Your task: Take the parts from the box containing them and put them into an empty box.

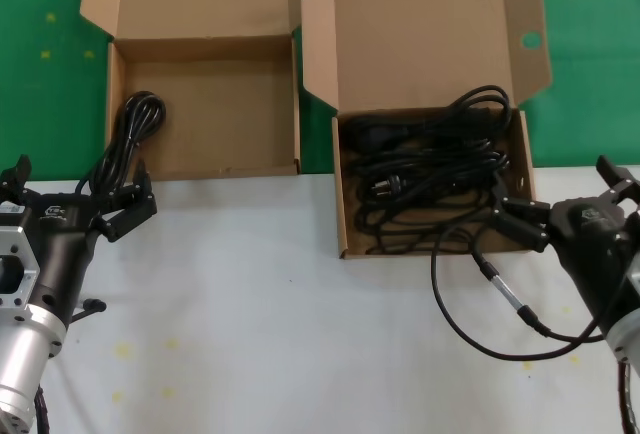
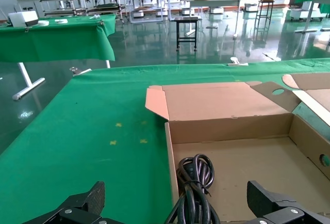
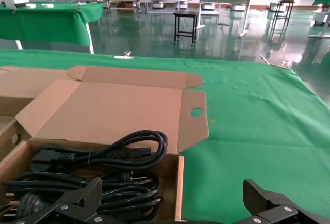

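**Cords: 1 in the left box, the rest in the right box**

Cords (image 1: 430, 169) are seen piled in a tangle inside the right box (image 1: 345, 204), whose raised lid has an ear flap with a round hole (image 1: 530, 41). In the right wrist view the same pile (image 3: 98, 162) is shown against the far wall, with a moulded plug lying on top.

1 coiled cord (image 1: 128, 139) is lying in the left box (image 1: 220, 104), along its left wall, with its lower end draped over the front edge toward the left tool. In the left wrist view that cord (image 2: 195, 188) is seen just inside the box wall (image 2: 170, 162), between the tool's fingers.

The left tool (image 1: 128, 209) is held well above the white worktop (image 1: 260, 334), just in front of the left box's front left corner; its fingers (image 2: 85, 203) are spread apart and nothing is gripped.

The right tool (image 1: 520, 224) is placed at the front right corner of the right box, and its fingers (image 3: 77, 201) are also spread wide, with nothing clamped. A thin looping wire (image 1: 470, 314) with a silver connector is lying on the worktop beside it.
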